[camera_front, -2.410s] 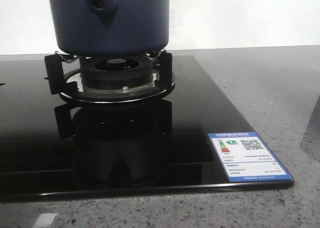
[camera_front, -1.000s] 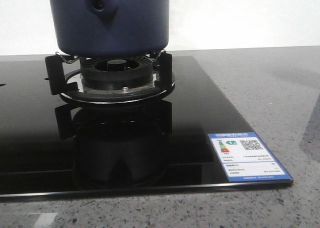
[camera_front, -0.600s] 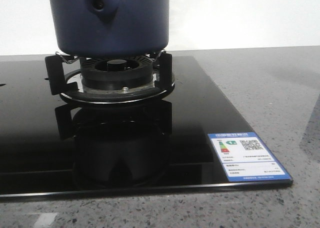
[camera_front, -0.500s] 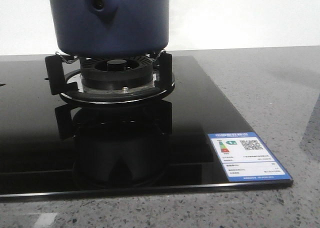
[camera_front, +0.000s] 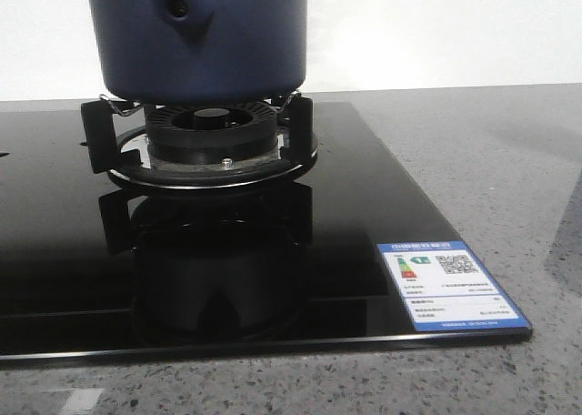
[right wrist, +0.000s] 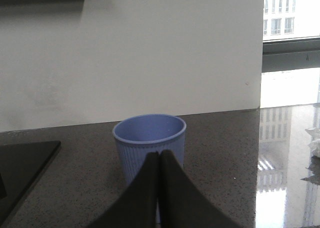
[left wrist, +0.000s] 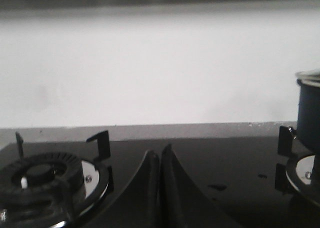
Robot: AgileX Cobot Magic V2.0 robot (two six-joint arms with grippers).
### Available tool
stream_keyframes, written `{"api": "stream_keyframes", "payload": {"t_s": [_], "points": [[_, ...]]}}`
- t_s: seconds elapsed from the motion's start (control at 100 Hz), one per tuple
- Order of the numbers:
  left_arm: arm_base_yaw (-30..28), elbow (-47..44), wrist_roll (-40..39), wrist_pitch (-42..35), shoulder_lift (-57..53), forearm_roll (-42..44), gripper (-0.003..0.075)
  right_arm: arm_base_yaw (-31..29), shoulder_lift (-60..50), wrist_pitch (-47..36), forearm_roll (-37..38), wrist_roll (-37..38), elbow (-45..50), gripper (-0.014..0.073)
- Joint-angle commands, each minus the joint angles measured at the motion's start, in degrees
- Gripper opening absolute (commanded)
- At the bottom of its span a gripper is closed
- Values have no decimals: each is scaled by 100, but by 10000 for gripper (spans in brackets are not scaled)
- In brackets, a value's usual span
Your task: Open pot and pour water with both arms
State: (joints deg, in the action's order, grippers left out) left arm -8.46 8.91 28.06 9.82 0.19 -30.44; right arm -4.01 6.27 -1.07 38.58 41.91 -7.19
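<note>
The dark navy-blue pot (camera_front: 205,37) stands on the burner grate (camera_front: 205,142) of the black glass hob; its handle mount with a small hole faces me and its top is cut off by the frame. A sliver of the pot (left wrist: 309,110) with a metal rim also shows in the left wrist view. My left gripper (left wrist: 160,155) is shut and empty, low over the hob between the two burners. My right gripper (right wrist: 160,158) is shut and empty, just in front of a pale blue ribbed cup (right wrist: 149,143) on the counter. Neither gripper shows in the front view.
The black hob (camera_front: 364,206) has an energy label (camera_front: 452,285) at its front right corner. A second burner (left wrist: 47,180) lies on the far side of the left gripper from the pot. Grey speckled counter (camera_front: 509,169) lies to the right, with a window and crumpled white paper (right wrist: 315,138) beyond the cup.
</note>
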Motion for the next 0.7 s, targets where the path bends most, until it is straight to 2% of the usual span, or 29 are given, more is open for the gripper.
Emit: {"api": "stream_keyframes", "payload": {"t_s": [0.0, 0.08, 0.23, 0.34, 0.37, 0.47, 0.69], "points": [[0, -16, -1862, -279, 58, 1703, -20, 16, 66, -325, 61, -7, -131, -50], [12, -269, -2298, -339, -64, 2165, -20, 16, 66, -325, 61, -7, -131, -50], [211, -585, -2309, -574, -212, 2250, -20, 16, 66, -325, 61, -7, -131, -50], [478, -997, -2357, -1286, -212, 2292, -20, 16, 66, -325, 61, -7, -131, -50], [601, -947, -2357, -982, -212, 2348, -20, 16, 66, -325, 61, -7, -131, -50], [889, -959, -2357, -940, -212, 2417, -20, 16, 66, -352, 61, -7, -131, -50], [940, -948, -2357, -863, -212, 2297, -20, 16, 66, -352, 61, -7, -131, -50]]}}
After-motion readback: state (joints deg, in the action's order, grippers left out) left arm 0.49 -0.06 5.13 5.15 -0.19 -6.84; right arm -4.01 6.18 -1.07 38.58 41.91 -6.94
